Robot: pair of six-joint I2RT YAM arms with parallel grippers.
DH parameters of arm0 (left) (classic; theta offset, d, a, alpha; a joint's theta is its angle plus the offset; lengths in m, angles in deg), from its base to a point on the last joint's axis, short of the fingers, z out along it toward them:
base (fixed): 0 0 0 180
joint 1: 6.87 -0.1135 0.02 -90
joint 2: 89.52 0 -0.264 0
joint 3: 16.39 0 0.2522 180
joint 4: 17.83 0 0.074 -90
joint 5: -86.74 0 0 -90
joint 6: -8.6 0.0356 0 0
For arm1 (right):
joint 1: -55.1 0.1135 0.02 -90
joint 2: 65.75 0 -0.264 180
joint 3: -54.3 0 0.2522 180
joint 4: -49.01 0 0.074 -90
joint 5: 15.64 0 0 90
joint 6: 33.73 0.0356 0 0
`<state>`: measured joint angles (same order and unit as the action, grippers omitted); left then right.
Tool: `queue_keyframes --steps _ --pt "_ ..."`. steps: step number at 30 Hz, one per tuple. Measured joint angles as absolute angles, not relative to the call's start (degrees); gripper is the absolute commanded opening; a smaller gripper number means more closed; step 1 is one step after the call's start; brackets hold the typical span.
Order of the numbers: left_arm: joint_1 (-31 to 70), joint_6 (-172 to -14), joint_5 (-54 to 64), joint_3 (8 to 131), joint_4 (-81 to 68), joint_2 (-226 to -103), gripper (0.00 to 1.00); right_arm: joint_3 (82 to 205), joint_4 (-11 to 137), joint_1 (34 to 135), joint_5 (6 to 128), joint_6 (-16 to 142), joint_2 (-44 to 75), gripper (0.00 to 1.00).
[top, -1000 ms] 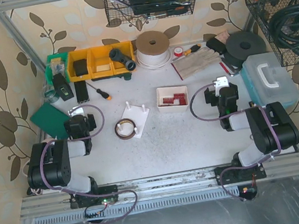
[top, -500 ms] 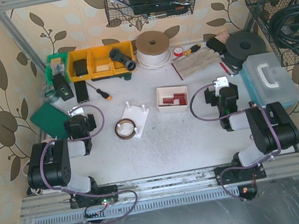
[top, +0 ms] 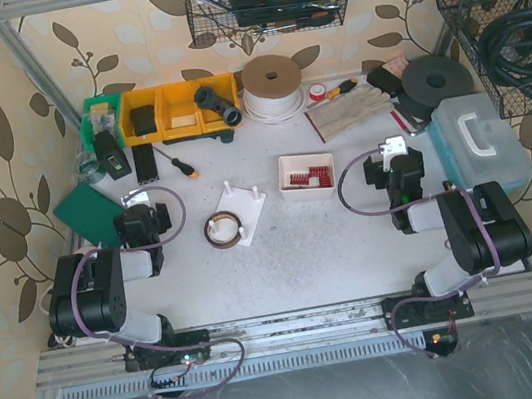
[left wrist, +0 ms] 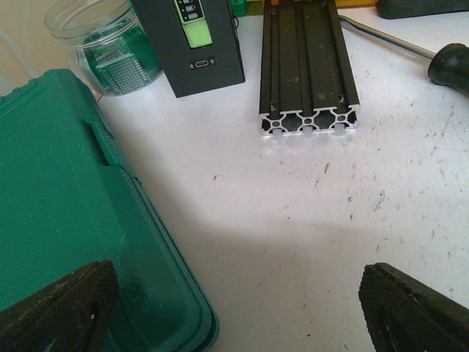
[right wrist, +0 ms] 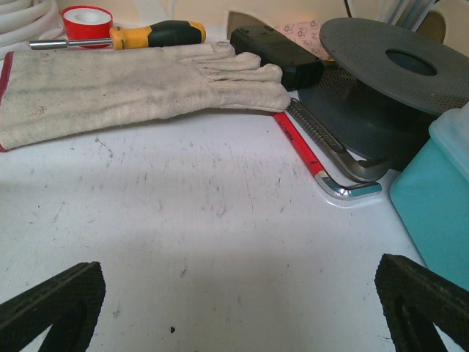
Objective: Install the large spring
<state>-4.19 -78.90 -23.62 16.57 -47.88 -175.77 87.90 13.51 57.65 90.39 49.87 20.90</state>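
Observation:
A white base plate (top: pixel 250 209) with upright white pegs lies mid-table, and a dark brown ring (top: pixel 222 229) rests on its near left corner. A small white tray (top: pixel 304 164) holding red springs sits to its right. I cannot pick out which one is the large spring. My left gripper (top: pixel 140 219) is folded back at the left, open and empty over bare table (left wrist: pixel 242 308). My right gripper (top: pixel 397 161) is folded back at the right, open and empty (right wrist: pixel 242 308). Neither gripper is near the plate or the tray.
A green case (left wrist: pixel 66 213), a black extrusion (left wrist: pixel 308 66), a black device (left wrist: pixel 194 44) and a jar (left wrist: pixel 102 44) lie ahead of the left gripper. A glove (right wrist: pixel 132 84), a red-handled wrench (right wrist: pixel 322 165), a black disc (right wrist: pixel 388 59) and a teal box (right wrist: pixel 440 198) lie ahead of the right.

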Motion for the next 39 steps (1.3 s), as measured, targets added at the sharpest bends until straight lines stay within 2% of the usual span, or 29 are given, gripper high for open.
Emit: queue_keyframes --steps 12,24,32,36,39 --pt "1.36 -77.45 -28.4 14.85 -52.84 -175.77 0.93 87.9 13.51 57.65 90.39 49.9 20.9 1.0" --pt "1.91 -76.91 -33.08 13.38 -53.63 -173.39 0.93 89.08 17.69 60.03 91.55 49.15 16.79 1.0" --pt "2.26 -83.2 -42.79 25.8 -29.09 -164.21 0.93 89.45 24.18 60.93 93.54 48.63 10.78 1.0" --pt "2.26 -97.72 -51.38 41.42 -3.19 -165.04 0.93 93.78 33.75 64.86 95.98 46.88 1.03 1.0" --pt "2.26 -104.56 -53.19 55.54 15.74 -167.34 0.93 102.8 46.38 66.59 96.22 50.81 -6.31 1.0"
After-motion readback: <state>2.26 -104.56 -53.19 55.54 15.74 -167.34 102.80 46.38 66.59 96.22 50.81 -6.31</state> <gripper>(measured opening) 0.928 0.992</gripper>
